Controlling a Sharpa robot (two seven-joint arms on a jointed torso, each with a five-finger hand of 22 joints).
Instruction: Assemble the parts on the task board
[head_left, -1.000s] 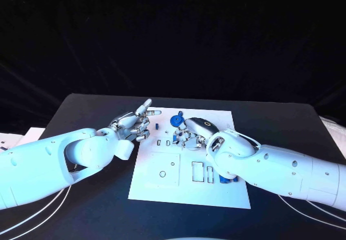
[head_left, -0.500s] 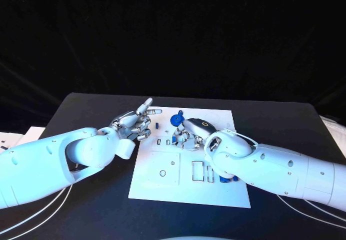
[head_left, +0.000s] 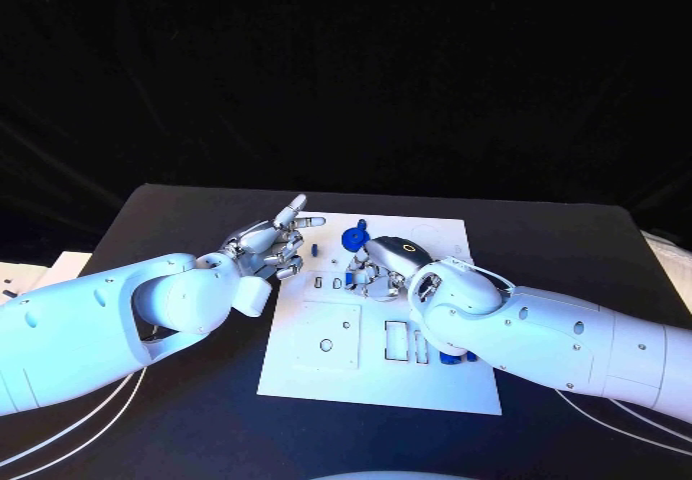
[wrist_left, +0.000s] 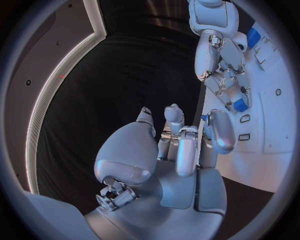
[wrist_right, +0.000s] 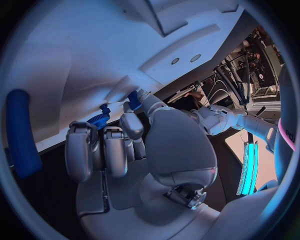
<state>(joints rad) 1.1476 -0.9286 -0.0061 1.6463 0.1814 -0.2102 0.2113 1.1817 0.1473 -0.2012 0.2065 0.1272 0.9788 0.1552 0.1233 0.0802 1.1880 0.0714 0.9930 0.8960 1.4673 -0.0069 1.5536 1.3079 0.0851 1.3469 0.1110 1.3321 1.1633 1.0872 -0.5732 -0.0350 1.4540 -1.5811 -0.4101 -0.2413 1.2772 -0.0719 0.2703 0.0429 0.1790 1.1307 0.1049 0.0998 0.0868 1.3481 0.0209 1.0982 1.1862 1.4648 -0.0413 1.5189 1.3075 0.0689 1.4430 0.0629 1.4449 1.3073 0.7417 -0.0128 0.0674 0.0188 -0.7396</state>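
Worktop (head_left: 173, 215) of matte black carries the task board (head_left: 378, 380), a white rectangular plate lying flat in the middle, its near edge closest to the robot. Outlines of rectangular slots and small round holes are printed or cut into its surface; near the right arm's wrist a blue part (head_left: 453, 358) lies on the board, mostly covered by that arm.

Farther up, the left hand (head_left: 264, 252) hovers at the board's left edge with its fingers apart and one finger stretched out and pointing away from the robot; nothing sits in its grasp. In the left wrist view the same hand (wrist_left: 181, 145) shows its fingers loosely extended over the dark worktop beside the white board.

The right hand (head_left: 384, 268) is bent down onto the middle of the board, fingers curled toward its surface. In the right wrist view the hand (wrist_right: 119, 145) has its fingertips (wrist_right: 134, 100) closed around a small blue part (wrist_right: 132, 98), pressed close against the white plate. Just beside them stands a blue gear-like disc (wrist_right: 98, 120), seen from the head camera as a round blue piece (head_left: 352, 238) just past the right hand. Beyond that, a smaller blue piece (head_left: 359, 224) sits near the board's far edge.
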